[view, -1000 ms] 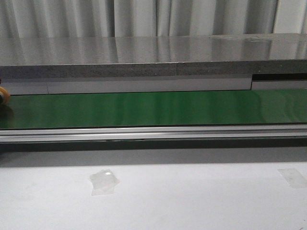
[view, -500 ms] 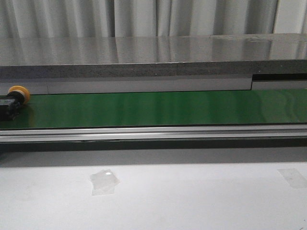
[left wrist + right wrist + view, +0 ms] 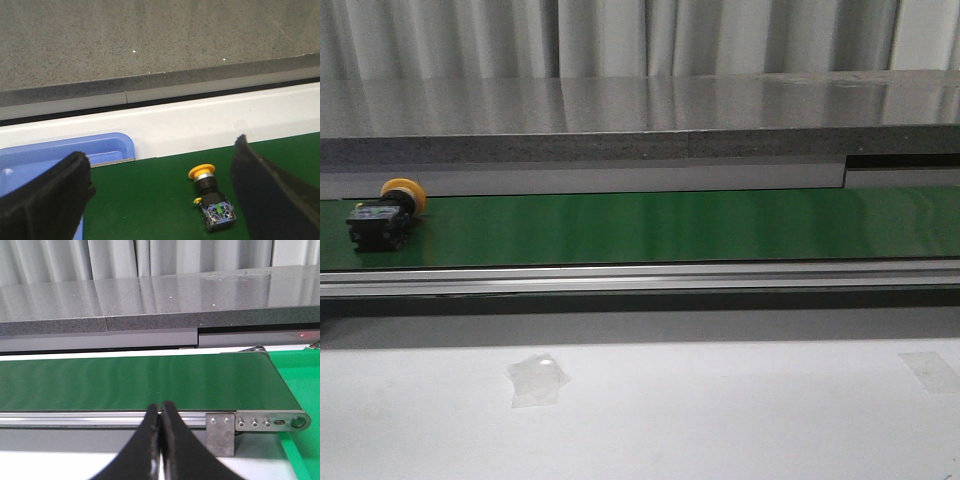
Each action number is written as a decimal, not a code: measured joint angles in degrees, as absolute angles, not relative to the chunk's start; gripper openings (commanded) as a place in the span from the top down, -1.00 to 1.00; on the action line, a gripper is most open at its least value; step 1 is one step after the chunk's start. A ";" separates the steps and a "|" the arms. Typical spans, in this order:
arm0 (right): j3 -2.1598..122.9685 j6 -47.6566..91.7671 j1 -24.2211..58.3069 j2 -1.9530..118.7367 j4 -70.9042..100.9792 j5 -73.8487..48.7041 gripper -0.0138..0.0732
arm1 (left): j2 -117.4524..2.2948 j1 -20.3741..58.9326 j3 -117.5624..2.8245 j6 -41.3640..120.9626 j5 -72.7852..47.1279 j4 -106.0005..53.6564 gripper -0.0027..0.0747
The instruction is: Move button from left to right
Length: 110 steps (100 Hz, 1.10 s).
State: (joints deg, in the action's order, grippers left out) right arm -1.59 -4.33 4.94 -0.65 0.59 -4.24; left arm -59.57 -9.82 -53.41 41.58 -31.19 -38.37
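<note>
The button (image 3: pixel 382 216) lies on its side at the far left of the green conveyor belt (image 3: pixel 650 226), yellow-orange cap toward the back. In the left wrist view the button (image 3: pixel 212 199) lies on the belt between my open left gripper (image 3: pixel 160 197)'s two dark fingers, nearer one finger (image 3: pixel 267 195), and is not touched. My right gripper (image 3: pixel 160 412) is shut and empty, in front of the belt's near rail close to its right end. Neither gripper shows in the front view.
A blue tray (image 3: pixel 60 155) sits at the belt's left end. A grey stone shelf (image 3: pixel 640 115) runs behind the belt. An aluminium rail (image 3: pixel 640 277) borders its front. A green bin (image 3: pixel 302 385) lies past the belt's right end. Tape patches (image 3: pixel 536 379) mark the white table.
The button has travelled rightward along the belt: only its cap showed at the left edge earlier, and now all of it is in view.
</note>
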 measured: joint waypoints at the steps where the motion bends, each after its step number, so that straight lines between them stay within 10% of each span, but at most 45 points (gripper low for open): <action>1: -1.59 -4.33 4.94 -0.65 0.59 -4.24 0.84 | -59.12 -9.82 -52.93 41.80 -30.63 -38.91 -0.51; 86: -1.59 -4.33 4.94 -0.65 0.59 -4.24 0.84 | -23.79 -9.82 -22.67 46.77 -22.05 -46.16 -0.49; 110: -1.59 -4.33 4.94 -0.65 0.59 -4.24 0.84 | -23.79 -9.82 -22.67 46.77 -22.05 -46.16 0.16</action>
